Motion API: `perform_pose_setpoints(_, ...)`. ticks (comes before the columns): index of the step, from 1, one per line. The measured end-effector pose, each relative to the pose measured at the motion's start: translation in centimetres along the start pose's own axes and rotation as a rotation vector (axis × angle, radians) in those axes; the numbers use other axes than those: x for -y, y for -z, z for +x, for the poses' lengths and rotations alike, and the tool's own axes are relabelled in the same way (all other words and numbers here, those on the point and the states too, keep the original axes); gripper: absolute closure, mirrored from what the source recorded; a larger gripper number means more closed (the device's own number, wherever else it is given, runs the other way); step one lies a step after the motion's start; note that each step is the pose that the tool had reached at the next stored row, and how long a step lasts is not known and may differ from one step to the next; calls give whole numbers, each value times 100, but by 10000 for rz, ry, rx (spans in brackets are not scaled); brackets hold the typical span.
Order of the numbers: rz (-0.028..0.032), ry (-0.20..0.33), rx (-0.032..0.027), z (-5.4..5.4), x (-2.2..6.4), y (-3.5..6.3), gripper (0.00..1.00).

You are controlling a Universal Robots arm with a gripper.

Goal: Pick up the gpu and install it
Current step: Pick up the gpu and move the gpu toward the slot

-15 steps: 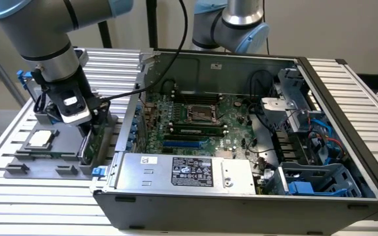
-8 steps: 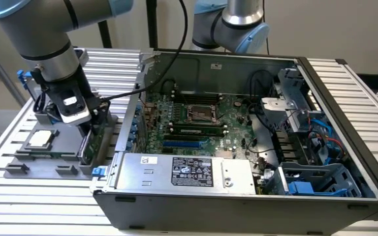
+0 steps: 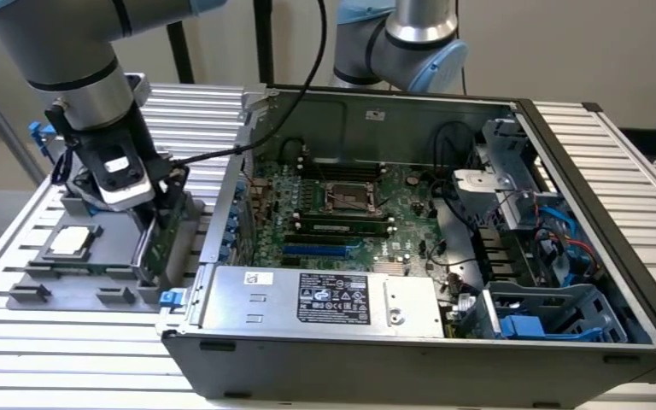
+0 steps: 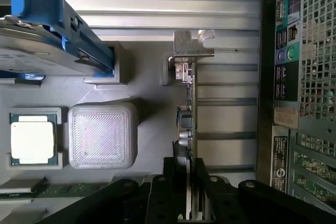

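The gpu (image 3: 160, 243) stands on edge in the grey parts tray (image 3: 43, 286) at the exterior view's left, just outside the open computer case (image 3: 419, 342). In the wrist view I look along its thin edge (image 4: 190, 103), with the silver end bracket (image 4: 192, 45) at the far end. My gripper (image 3: 151, 218) has come down from above onto the card. Its black fingers (image 4: 202, 184) sit close against both faces of the card, so the gripper (image 4: 191, 192) is shut on it. The card's lower edge is still level with the tray.
The tray also holds a CPU (image 4: 32, 139), a grey square block (image 4: 102, 135), a RAM stick (image 4: 52, 190) and a hard drive with blue rails (image 4: 47, 40). Inside the case lie the green motherboard (image 3: 340, 213) and the power supply (image 3: 317, 299). A second arm's base (image 3: 402, 43) stands behind the case.
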State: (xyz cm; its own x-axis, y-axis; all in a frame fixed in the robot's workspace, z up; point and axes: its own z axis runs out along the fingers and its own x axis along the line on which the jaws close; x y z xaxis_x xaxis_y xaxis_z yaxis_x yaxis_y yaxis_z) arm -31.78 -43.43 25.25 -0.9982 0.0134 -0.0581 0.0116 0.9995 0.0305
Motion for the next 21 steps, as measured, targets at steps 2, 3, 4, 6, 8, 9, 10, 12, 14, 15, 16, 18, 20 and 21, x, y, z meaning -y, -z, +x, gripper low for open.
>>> perform_pose_setpoints(2,-1,0,1,-4,-2,68,100)
perform_pose_setpoints(3,0,0,1,-6,-3,110,100)
perform_pose_setpoints(4,-1,0,1,-9,-5,156,100)
perform_pose_setpoints(6,-1,0,0,-14,-7,246,100)
perform_pose_setpoints(8,-1,0,0,-20,-10,335,100)
perform_pose_setpoints(9,0,0,-1,-22,-12,385,100)
perform_pose_setpoints(10,-1,0,0,-26,-13,429,100)
perform_pose_setpoints(12,0,2,-2,-38,-14,519,100)
perform_pose_setpoints(14,0,-1,-10,-64,-14,607,100)
perform_pose_setpoints(15,0,-2,-19,-86,-16,652,100)
perform_pose_setpoints(16,-1,-2,-25,-115,-17,695,100)
perform_pose_setpoints(18,0,-2,-46,-186,-20,783,100)
perform_pose_setpoints(20,1,-3,-64,-262,-23,870,100)
perform_pose_setpoints(21,0,-4,-71,-301,-24,912,100)
